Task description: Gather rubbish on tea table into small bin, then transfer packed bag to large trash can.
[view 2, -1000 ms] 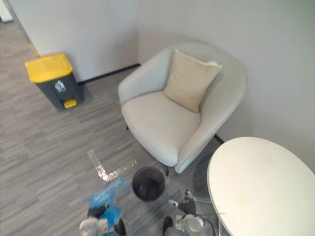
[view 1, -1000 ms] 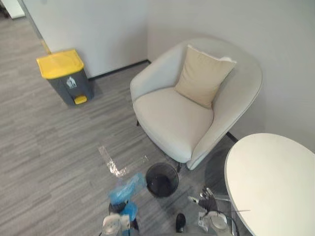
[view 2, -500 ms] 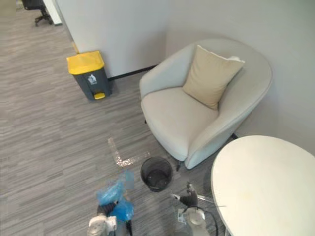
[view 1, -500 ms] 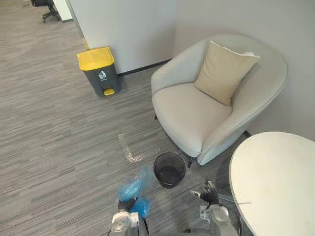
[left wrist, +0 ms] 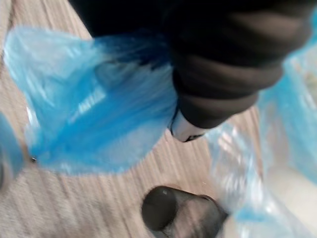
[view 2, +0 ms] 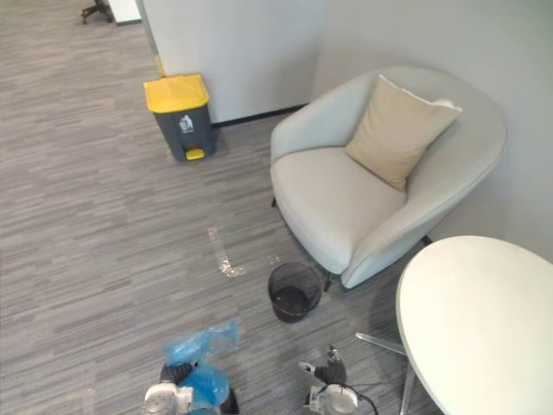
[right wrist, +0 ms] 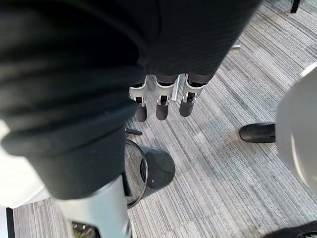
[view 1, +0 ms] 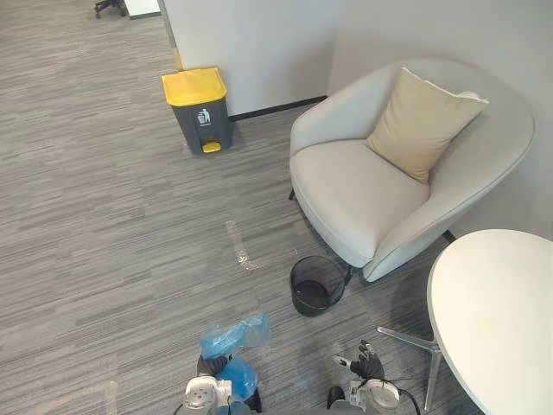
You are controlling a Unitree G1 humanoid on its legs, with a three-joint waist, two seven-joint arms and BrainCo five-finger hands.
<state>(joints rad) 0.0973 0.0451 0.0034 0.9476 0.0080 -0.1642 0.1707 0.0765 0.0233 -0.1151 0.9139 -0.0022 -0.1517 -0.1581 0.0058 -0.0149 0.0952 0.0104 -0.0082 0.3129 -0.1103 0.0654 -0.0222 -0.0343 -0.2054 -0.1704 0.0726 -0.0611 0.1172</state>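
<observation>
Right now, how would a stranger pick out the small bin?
Find the pale armchair in the corner; on the floor at its front edge, near the round white table, stands the small bin. It is a dark, round, open basket without a lid, unlike the grey trash can with a yellow lid by the wall.

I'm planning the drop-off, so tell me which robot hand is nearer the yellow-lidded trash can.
Left. The left robot hand, holding the blue bag, hangs on the side toward the trash can; the right robot hand is farther off, open, beside the white table.
</observation>
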